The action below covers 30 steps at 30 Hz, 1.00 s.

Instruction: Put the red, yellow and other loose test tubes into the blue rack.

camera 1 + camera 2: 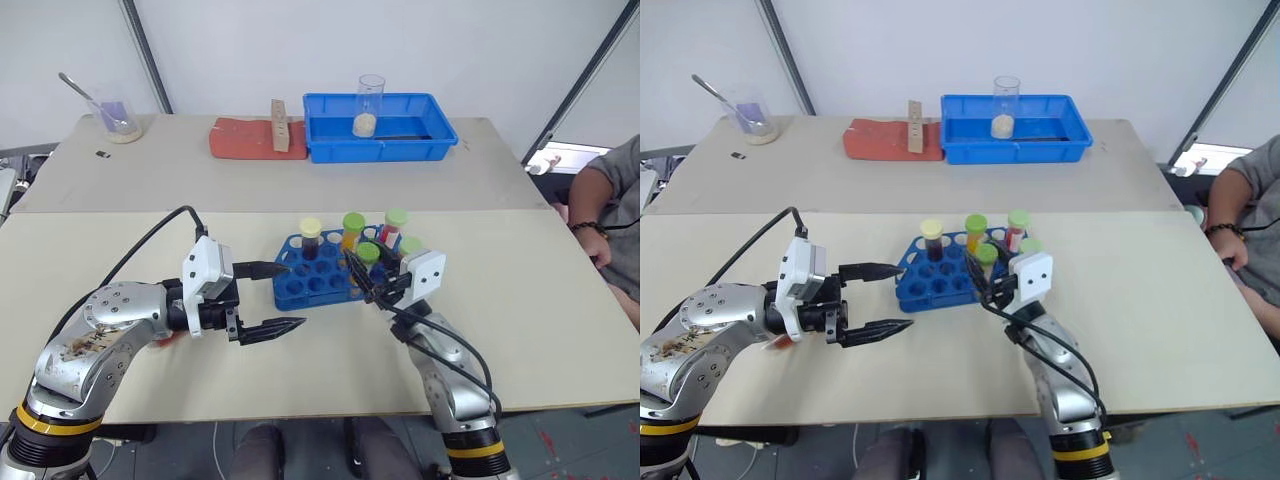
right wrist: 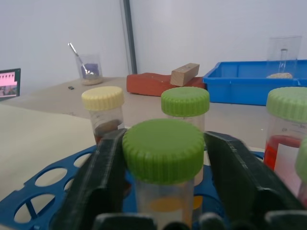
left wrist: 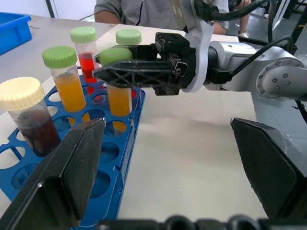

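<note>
— Flanking a green-capped yellow tube [image 2: 163,158] that stands in the blue rack [image 1: 310,283], my right gripper [image 1: 366,281] fingers look slightly parted; contact is hard to judge.

— And the left?

— My left gripper [image 1: 281,298] is spread wide, empty, just beside the rack. Cream-capped tube [image 1: 311,238] and red tube [image 1: 394,228] stand in the rack too.

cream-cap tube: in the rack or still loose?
In. The cream-cap tube stands upright in a hole at the blue rack's back corner, dark liquid inside, nothing touching it.
</note>
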Each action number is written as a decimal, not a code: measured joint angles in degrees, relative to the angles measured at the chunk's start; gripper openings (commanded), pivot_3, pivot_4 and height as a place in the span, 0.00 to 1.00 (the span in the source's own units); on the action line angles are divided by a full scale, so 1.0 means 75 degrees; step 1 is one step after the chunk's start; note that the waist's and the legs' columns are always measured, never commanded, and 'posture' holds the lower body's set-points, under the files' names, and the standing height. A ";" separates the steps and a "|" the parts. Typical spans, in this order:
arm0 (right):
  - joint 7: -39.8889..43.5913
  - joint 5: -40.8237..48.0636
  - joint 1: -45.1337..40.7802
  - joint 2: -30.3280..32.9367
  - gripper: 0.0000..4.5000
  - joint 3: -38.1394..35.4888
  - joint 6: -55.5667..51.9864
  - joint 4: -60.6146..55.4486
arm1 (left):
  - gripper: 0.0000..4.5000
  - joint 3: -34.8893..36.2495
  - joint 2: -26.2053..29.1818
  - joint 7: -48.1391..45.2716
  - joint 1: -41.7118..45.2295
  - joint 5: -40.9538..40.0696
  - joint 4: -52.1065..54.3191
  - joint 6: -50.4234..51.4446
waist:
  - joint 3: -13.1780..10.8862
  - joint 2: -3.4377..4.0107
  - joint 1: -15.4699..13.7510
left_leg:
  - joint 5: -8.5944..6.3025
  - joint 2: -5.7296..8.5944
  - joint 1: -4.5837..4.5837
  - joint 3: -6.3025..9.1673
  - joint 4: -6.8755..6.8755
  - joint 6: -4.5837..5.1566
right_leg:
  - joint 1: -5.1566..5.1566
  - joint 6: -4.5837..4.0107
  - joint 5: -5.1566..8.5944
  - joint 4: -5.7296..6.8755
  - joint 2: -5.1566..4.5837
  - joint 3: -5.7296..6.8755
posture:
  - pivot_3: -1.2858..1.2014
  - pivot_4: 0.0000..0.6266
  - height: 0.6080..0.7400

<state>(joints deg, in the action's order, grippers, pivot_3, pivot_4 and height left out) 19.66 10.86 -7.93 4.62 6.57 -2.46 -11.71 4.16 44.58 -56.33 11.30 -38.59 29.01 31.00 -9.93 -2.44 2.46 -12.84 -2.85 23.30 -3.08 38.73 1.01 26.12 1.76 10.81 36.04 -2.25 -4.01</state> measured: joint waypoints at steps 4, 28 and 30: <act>0.0223 -0.0014 0.0140 0.0454 0.98 0.0059 -0.0170 -0.0338 | 1.00 0.0001 0.0017 0.0112 -0.0002 0.0041 0.0000 0.0000 | 0.0000 0.0000 -0.0011 | 0.0000 0.0000 0.0001 0.0001 -0.0001 0.0000 | 0.0000 0.0001 0.0000 0.0001 0.0000 0.0001 | 0.52 0.24 1.00; 0.4629 0.4472 -0.0546 0.6242 0.98 -0.1544 -0.4542 -0.3512 | 1.00 -0.0239 0.3424 -0.0287 -0.0395 0.2141 -0.1317 0.1071 | -0.0009 -0.0007 -0.0154 | -0.0002 0.0001 -0.0010 -0.0014 -0.0054 -0.0001 | 0.0013 -0.0039 0.0048 -0.0016 -0.0006 0.0006 | 0.52 0.24 1.00; 0.4704 0.4669 -0.0655 0.6302 0.98 -0.1537 -0.4661 -0.3599 | 1.00 -0.0543 0.3423 -0.0290 -0.0174 0.2353 -0.1404 0.1176 | -0.0010 -0.0010 -0.0197 | -0.0002 0.0001 -0.0004 -0.0014 -0.0054 -0.0001 | 0.0015 -0.0036 0.0051 -0.0017 -0.0006 0.0006 | 0.52 0.24 1.00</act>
<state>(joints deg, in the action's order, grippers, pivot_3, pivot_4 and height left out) 54.94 45.89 -12.84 51.88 -4.95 -37.41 -38.71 0.09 70.25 -58.51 10.00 -20.95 18.48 39.82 -10.00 -2.51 0.98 -12.86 -2.84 23.27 -3.18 38.32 1.00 26.24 1.49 11.19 35.91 -2.29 -3.96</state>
